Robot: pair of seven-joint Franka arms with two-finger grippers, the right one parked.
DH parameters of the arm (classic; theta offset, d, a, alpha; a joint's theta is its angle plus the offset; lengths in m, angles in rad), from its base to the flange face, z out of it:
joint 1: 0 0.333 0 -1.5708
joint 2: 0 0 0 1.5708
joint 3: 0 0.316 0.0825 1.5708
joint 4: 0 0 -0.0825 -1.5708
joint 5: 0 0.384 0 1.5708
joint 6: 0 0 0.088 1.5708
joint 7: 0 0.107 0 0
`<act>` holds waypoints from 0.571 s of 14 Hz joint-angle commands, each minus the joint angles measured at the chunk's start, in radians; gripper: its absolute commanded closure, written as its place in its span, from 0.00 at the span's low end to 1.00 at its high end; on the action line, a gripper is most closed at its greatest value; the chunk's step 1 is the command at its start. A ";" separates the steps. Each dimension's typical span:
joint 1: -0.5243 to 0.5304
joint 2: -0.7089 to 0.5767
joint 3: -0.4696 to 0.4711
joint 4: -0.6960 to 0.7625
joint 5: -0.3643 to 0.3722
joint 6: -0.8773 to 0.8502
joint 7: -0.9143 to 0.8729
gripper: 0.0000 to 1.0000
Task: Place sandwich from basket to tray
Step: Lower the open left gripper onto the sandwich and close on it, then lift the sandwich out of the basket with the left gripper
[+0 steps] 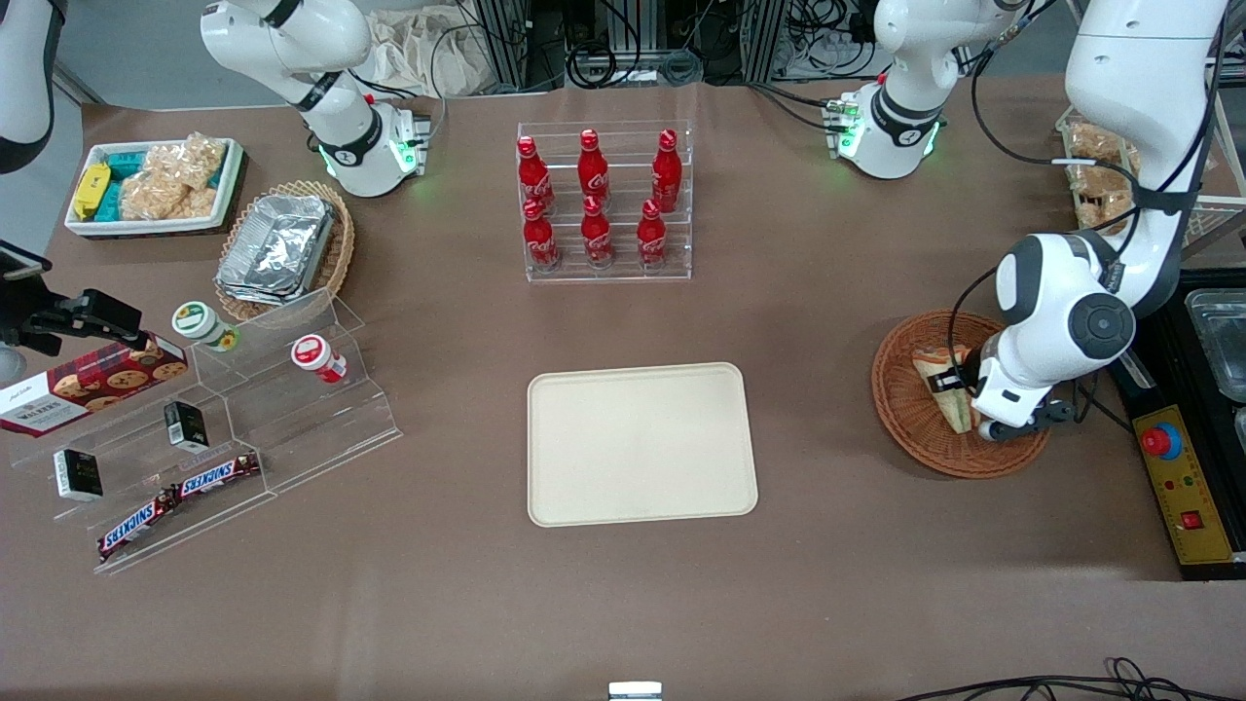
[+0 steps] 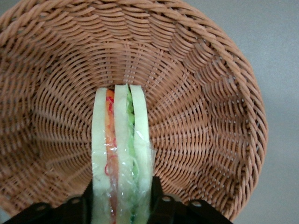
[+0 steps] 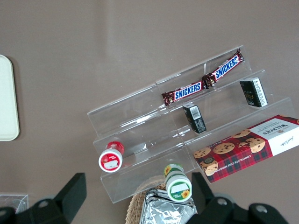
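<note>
The sandwich (image 1: 936, 374) (image 2: 121, 149), a wrapped wedge of white bread with orange and green filling, stands on edge in the reddish-brown wicker basket (image 1: 894, 404) (image 2: 205, 93) toward the working arm's end of the table. My gripper (image 1: 964, 394) (image 2: 120, 200) is down inside the basket, shut on the sandwich. Its black fingers (image 2: 157, 196) press against both bread faces. Whether the sandwich still rests on the basket floor I cannot tell. The cream-beige tray (image 1: 641, 443) (image 3: 7, 98) lies flat and bare at mid-table, toward the parked arm from the basket.
A clear rack of red cola bottles (image 1: 604, 204) stands farther from the camera than the tray. A stepped acrylic shelf with snacks (image 1: 224, 428), a tan basket of foil containers (image 1: 282, 248) and a white snack bin (image 1: 156, 185) sit toward the parked arm's end. A yellow control box (image 1: 1183, 482) lies beside the basket.
</note>
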 commanded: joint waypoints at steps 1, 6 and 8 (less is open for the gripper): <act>-0.004 -0.026 -0.011 0.163 -0.006 -0.264 -0.011 1.00; -0.006 -0.038 -0.064 0.572 -0.012 -0.625 0.079 1.00; -0.006 -0.037 -0.096 0.692 -0.041 -0.673 0.081 1.00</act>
